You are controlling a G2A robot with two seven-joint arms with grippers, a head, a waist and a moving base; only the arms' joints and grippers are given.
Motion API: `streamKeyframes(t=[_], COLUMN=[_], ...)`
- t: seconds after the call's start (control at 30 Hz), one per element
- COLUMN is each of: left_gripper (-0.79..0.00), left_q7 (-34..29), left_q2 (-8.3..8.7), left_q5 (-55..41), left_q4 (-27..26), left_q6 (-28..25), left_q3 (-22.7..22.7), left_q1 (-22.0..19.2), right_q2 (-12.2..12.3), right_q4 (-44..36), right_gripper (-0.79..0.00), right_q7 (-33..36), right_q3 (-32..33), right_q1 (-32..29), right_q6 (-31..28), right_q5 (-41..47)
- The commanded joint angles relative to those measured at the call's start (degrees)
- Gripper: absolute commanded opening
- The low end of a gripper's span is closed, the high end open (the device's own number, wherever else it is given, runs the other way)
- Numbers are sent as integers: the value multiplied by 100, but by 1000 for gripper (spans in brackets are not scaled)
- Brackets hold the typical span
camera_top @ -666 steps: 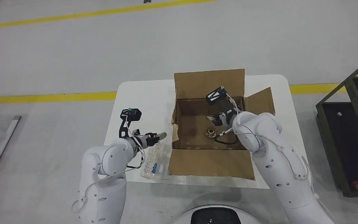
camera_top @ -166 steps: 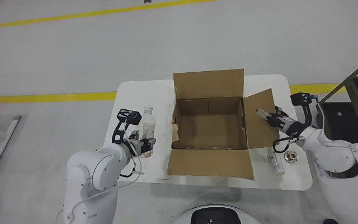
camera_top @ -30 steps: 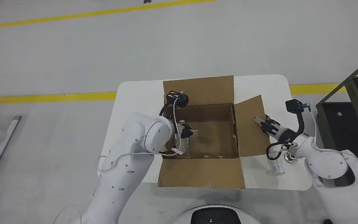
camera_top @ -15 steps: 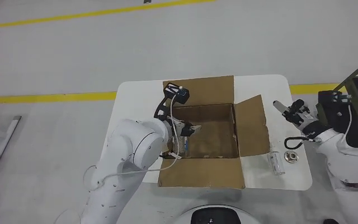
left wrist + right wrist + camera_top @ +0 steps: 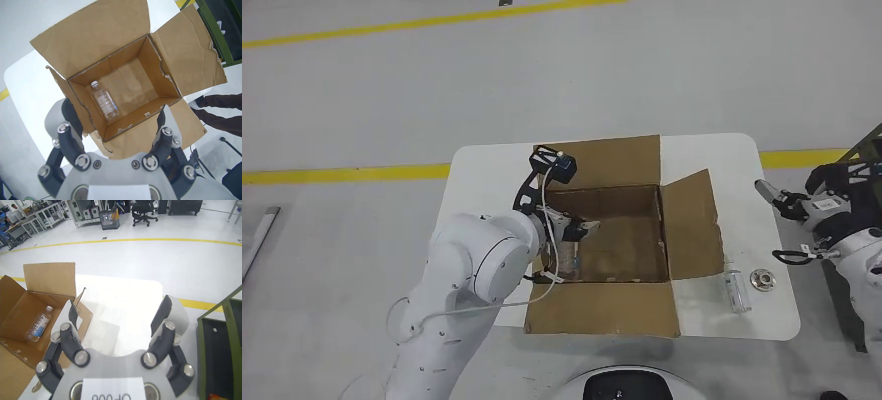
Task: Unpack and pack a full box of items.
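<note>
A: Position of the clear plastic bottle [image 5: 104, 101]?

B: Inside the open cardboard box [image 5: 155, 72], flat on the box floor. Lengthwise along the box wall on the left arm's side, white cap toward the far flap.

A: State of the left gripper [image 5: 116, 110]?

B: Fingers spread wide apart, clamped on nothing. Poised above the box opening, near the wall beside the bottle, and pointed down into the box.

A: And the right gripper [image 5: 119, 305]?

B: Likewise parted and empty. Well apart from the box, out beyond its right-hand flap, and raised above table level.

A: Items outside the box?

B: A small clear bottle [image 5: 733, 290] lying on the white table [image 5: 482, 170], just beside the outer edge of the box's right-hand flap. A small round metal part [image 5: 760, 279] just beside that bottle, on the side away from the box.

A: Condition of the box itself?

B: All four flaps folded outward, with torn corrugated edges at the corners of the opening. Near flap extending toward the robot.
</note>
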Motion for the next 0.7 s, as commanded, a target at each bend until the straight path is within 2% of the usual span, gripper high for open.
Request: streamKeyframes(t=[0.0, 0.13, 0.23, 0.4, 0.47, 0.5, 0.57, 0.67], left_gripper=[0, 0, 0, 0, 0, 0, 0, 0], left_q7=[0, 0, 0, 0, 49, 206, 393, 490], left_q2=[0, 0, 0, 0, 1, 5, 19, 50], left_q5=[0, 0, 0, 0, 1, -9, -57, -63], left_q4=[0, 0, 0, 0, 0, -6, -51, -116], left_q6=[0, 0, 0, 0, -8, -51, -103, -161], left_q3=[0, 0, 0, 0, -3, -26, -145, -367], left_q1=[0, 0, 0, 0, 19, 87, 168, 234], right_q2=[0, 7, 28, 104, 143, 154, 198, 215], right_q4=[0, 25, -8, -129, -170, -152, -179, -84], right_gripper=[0, 0, 0, 0, 0, 0, 0, 0], right_q7=[0, 76, 546, 2121, 2748, 2971, 3587, 3851], right_q3=[0, -43, -22, 55, 75, 140, 78, 91], right_q1=[0, -65, -161, -436, -501, -524, -585, -550], right_q6=[0, -44, 68, 128, -102, -36, -412, -353], right_q5=[-2, -77, -197, -646, -678, -662, -745, -644])
